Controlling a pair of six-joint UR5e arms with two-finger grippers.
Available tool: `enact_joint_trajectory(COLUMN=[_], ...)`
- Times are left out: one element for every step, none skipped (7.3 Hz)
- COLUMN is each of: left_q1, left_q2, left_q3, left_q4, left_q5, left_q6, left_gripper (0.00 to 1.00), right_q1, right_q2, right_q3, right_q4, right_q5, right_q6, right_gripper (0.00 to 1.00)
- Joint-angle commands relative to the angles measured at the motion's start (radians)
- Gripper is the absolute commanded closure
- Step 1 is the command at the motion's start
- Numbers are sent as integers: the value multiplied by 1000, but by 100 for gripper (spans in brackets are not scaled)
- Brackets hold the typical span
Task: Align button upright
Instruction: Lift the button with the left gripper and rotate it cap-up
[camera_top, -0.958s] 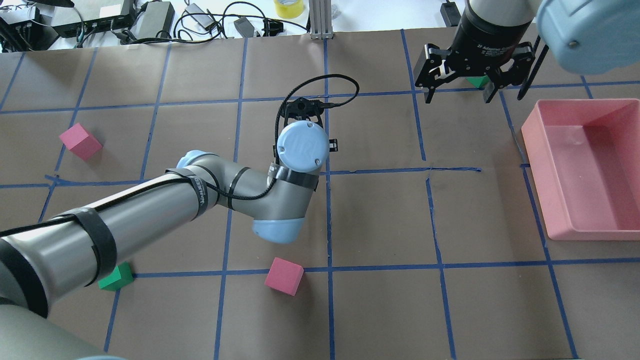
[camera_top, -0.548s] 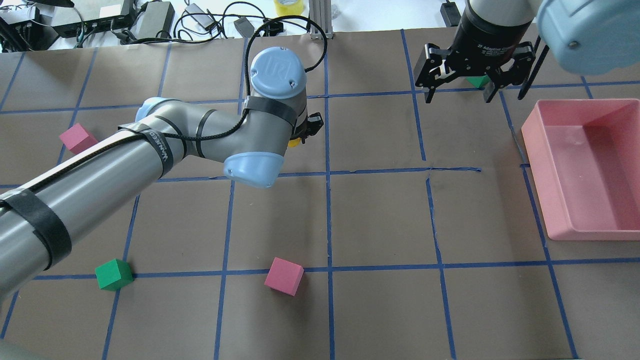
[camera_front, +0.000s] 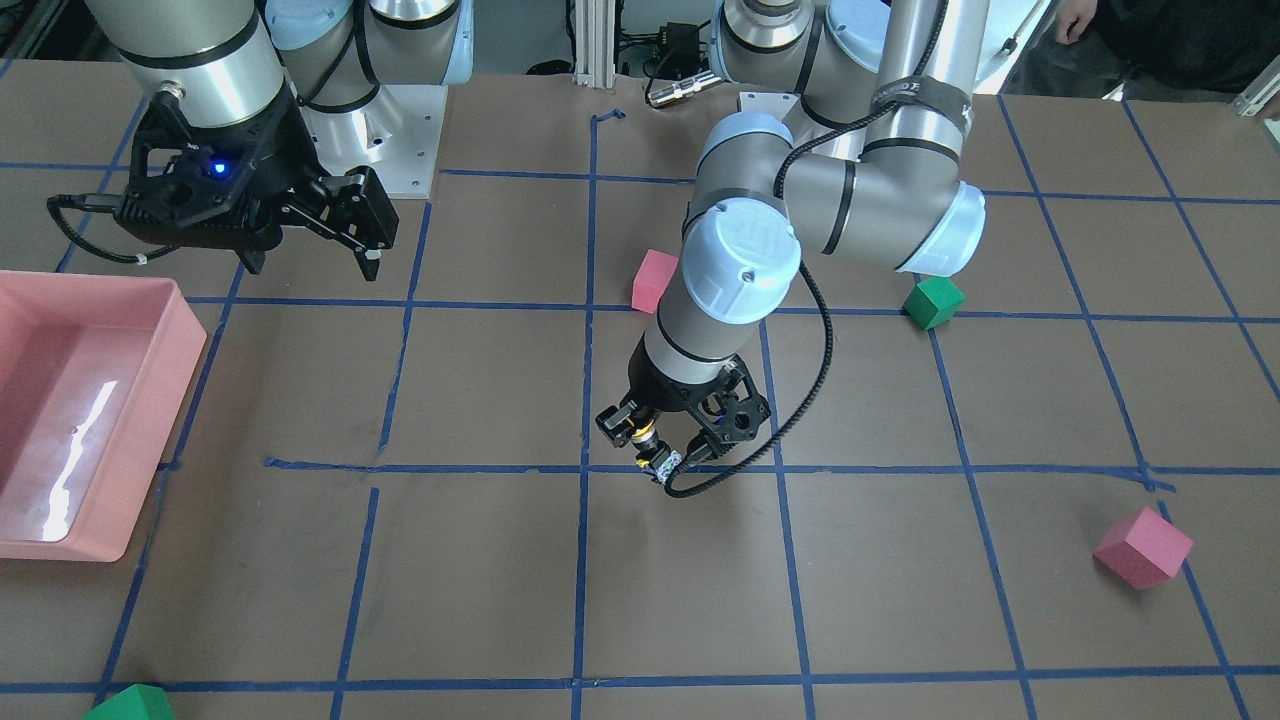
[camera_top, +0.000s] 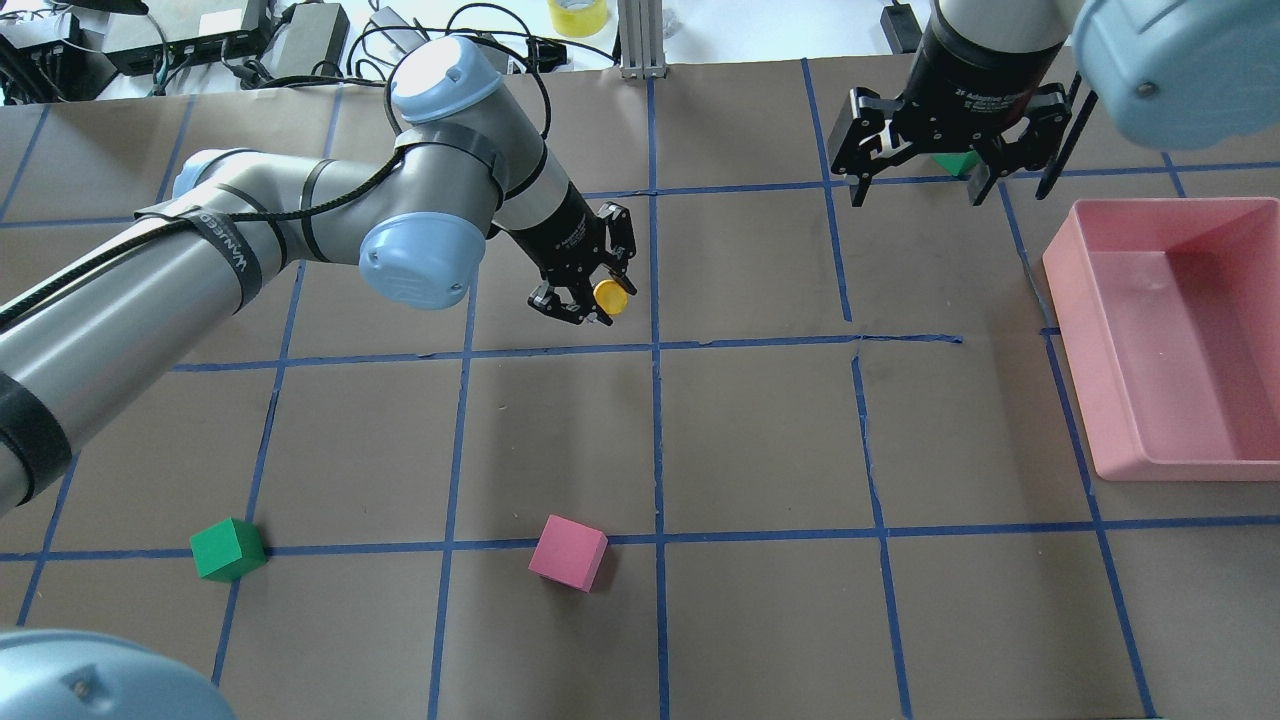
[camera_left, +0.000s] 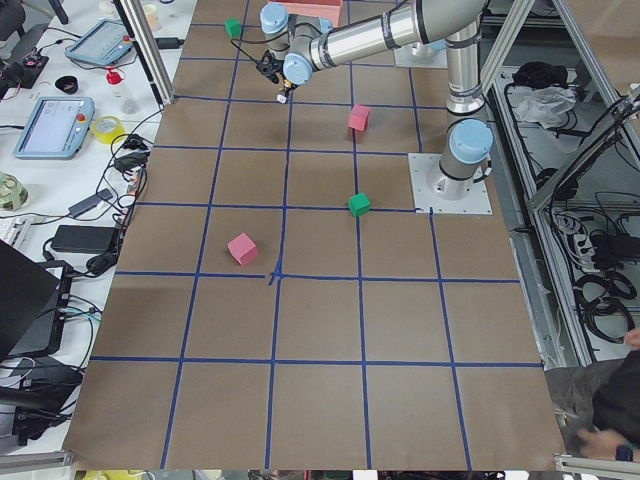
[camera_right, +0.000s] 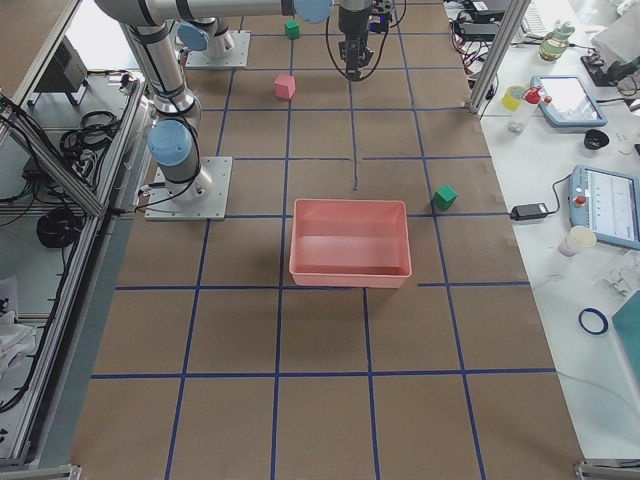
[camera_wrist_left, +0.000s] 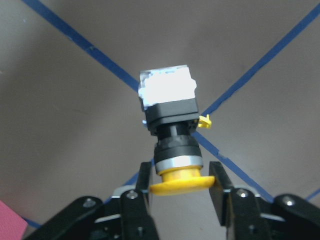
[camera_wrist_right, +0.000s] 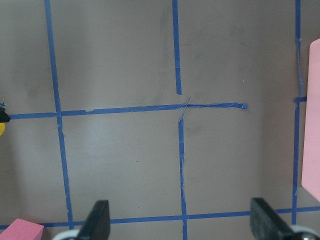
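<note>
Button (camera_wrist_left: 171, 117), pinched by its yellow cap (camera_wrist_left: 176, 187) in my left gripper's (camera_wrist_left: 181, 180) closed fingers, hangs tilted over the table (camera_wrist_left: 60, 125) and could topple when I release it.

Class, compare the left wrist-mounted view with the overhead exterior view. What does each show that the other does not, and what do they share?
Only the wrist view shows the button along its length: black body, silvery ring and pale block at the far end, pointing away from the camera. Only the overhead view shows the right pincer, which is open, the pink tray and a green cube. Both show the yellow cap held in the left pincer, above brown paper with blue tape lines.
</note>
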Motion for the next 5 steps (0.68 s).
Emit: enact_joint_trajectory(left_q1=[15,33,59,78,81], left_q2=[-52,-75,-97,-124,-144], left_q3=[-11,-12,-8,-7,-4], left_q4=[-2,-2,-2,-2,0], left_q5=[-188,-220,-275,-325,-345], left_q6=[-59,-50,-47,-50,-48], left_gripper=[100,100,100,100,100], right_q1=[0,0,0,0,0], right_q2=[0,0,0,0,0], right_q3=[0,0,0,0,0], right_q4=[0,0,1,3,1], right_q5=[0,0,-2,-2,0], right_q6=[0,0,-2,-2,-3], right_gripper=[0,0,0,0,0])
